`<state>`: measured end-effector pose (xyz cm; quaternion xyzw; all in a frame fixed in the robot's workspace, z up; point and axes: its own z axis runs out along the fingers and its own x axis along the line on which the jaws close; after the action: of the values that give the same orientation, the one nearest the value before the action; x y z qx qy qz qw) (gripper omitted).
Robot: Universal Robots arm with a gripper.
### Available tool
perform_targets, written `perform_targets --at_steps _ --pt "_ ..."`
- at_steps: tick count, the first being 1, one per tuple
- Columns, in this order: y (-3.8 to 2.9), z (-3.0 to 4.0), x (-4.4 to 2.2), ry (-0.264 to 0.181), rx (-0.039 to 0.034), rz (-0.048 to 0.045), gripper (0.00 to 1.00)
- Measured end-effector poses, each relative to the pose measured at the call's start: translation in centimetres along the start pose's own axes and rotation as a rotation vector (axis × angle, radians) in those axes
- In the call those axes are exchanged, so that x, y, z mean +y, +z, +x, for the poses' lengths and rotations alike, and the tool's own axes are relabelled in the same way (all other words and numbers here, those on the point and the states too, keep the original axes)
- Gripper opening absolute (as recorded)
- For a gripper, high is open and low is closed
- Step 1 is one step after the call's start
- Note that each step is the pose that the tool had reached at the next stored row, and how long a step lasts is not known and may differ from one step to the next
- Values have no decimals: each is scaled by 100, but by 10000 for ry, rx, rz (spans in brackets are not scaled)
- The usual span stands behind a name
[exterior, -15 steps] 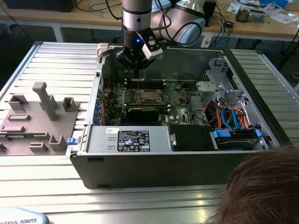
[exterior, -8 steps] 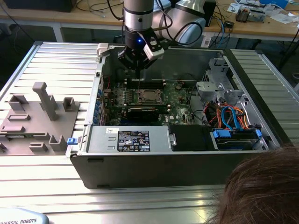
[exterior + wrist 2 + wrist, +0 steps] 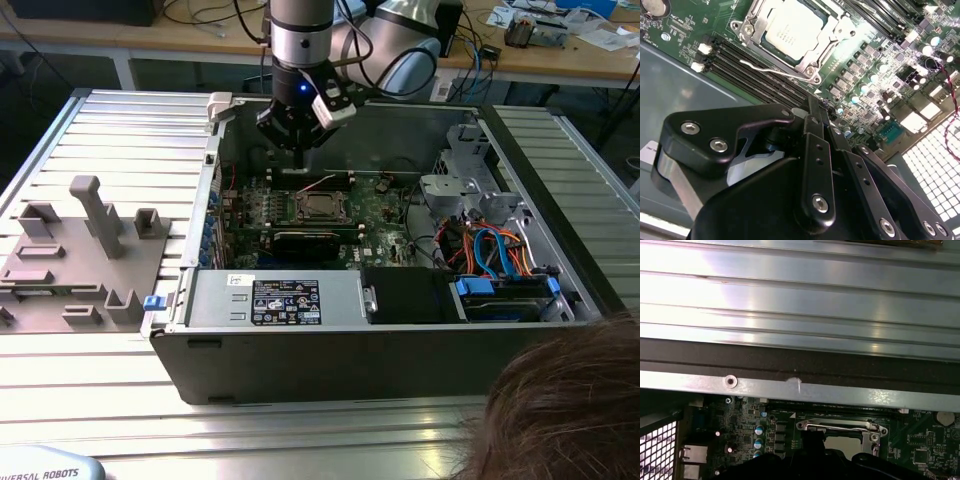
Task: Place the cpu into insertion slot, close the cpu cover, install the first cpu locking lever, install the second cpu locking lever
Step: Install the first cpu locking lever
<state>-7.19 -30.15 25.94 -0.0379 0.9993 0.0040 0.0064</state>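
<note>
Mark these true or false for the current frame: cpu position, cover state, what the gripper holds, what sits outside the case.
1. The cpu sits in the insertion slot. True.
2. The cpu cover stands raised upright. False: it lies flat around the chip.
3. The gripper holds the cpu. False: it hangs above the board, carrying nothing visible.
4. A grey fixture tray lies outside the case on the exterior view's left. True.

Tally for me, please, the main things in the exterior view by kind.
case: 1
arm: 1
tool: 1
cpu: 1
grey jig: 1
Total: 5
</note>
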Motion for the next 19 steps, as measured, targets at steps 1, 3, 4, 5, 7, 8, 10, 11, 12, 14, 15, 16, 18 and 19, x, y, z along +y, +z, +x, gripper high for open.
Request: perform_targets --at_steps 1,3,4,5,7,8,10,11,12,14,15,16,18,19 --pt "1 -5 0 0 0 -1 11" --pt "4 -6 0 2 0 0 11" --pt "6 -7 0 1 0 0 11" --pt "9 -8 0 0 0 0 11" --pt "17 -10 0 0 0 -1 11" --pt "21 -10 -1 0 0 -1 11" --pt "28 -10 -1 1 0 0 11" --pt "31 -11 -1 0 -1 -1 11" --pt "35 -11 -1 0 1 0 11" --pt "42 -12 -1 0 1 0 11" --pt "45 -12 -1 0 0 0 11" --pt "49 -13 -1 0 0 0 11" --pt "57 -13 -1 0 0 0 11" --pt "61 -14 -1 0 0 0 11"
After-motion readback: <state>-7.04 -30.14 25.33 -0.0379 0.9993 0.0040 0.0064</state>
